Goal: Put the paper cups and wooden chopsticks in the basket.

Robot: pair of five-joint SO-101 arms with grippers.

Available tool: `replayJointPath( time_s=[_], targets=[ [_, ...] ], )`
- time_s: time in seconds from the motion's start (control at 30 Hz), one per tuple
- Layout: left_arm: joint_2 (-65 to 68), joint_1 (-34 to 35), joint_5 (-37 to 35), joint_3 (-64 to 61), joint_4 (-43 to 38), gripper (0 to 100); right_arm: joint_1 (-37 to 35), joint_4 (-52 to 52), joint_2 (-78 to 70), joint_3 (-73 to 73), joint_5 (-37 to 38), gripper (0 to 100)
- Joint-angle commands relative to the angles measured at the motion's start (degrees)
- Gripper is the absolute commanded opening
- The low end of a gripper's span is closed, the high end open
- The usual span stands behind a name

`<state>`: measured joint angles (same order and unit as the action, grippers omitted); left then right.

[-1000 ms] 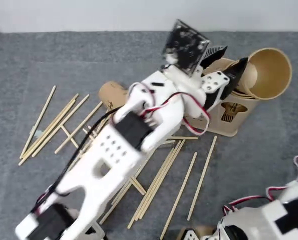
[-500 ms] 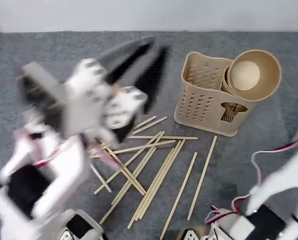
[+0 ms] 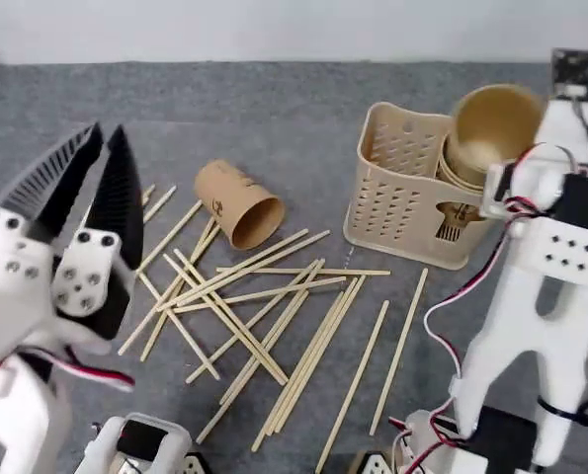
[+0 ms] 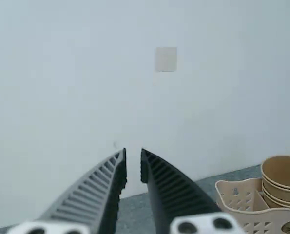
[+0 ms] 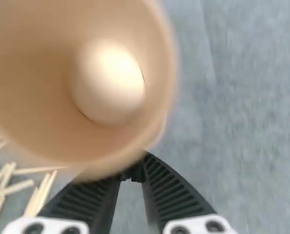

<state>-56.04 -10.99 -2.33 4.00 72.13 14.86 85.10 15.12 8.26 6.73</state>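
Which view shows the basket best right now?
The high view: the whole basket is seen from above, with cups stacked in one end. The left wrist view catches its rim at one corner.

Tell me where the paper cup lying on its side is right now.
In the high view, the paper cup lies on its side left of the basket, its open end by the scattered wooden chopsticks.

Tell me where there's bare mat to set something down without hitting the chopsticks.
The widest bare patch is the strip of gray mat along the back wall, behind the lying paper cup and beside the basket. The middle is crowded with chopsticks. Between them and the right arm lies a smaller patch, crossed by a cable.
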Motion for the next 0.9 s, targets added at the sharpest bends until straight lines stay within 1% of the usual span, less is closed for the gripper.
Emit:
replayJointPath(
  time_s=[0.0, 0.17, 0.3, 0.33, 0.47, 0.7, 0.8, 0.87],
  targets=[
    [-0.7, 2.29, 0.53, 1.63, 2.73, 5, -1.01, -1.45, 3.12, 2.37, -1.41, 0.9],
    [-0.79, 4.75, 0.53, 1.63, 7.65, 5, -1.01, 6.02, 3.12, 9.93, -1.14, 0.9],
    [-0.79, 6.42, 0.53, 1.63, 13.27, 5, -0.66, 16.84, 3.12, 17.41, -0.97, 0.9],
    [-0.79, 6.95, 0.53, 1.63, 14.51, 5, -0.57, 18.15, 3.12, 18.73, -0.97, 0.9],
    [-0.79, 10.2, 0.7, 1.63, 19.08, 5, 2.42, 17.71, 8.75, 19.08, -1.05, 0.9],
    [-1.14, 15.74, 0.53, 1.89, 26.2, 5, 2.86, 17.98, 18.15, 18.73, -0.97, 0.9],
    [-4.31, 17.32, 0.53, 1.71, 26.46, 4, 2.86, 17.98, 21.76, 12.4, -0.88, 0.9],
    [-7.38, 17.85, 0.53, 1.71, 26.37, 1, 2.86, 17.8, 25.36, 7.56, -0.88, 0.9]
  ],
)
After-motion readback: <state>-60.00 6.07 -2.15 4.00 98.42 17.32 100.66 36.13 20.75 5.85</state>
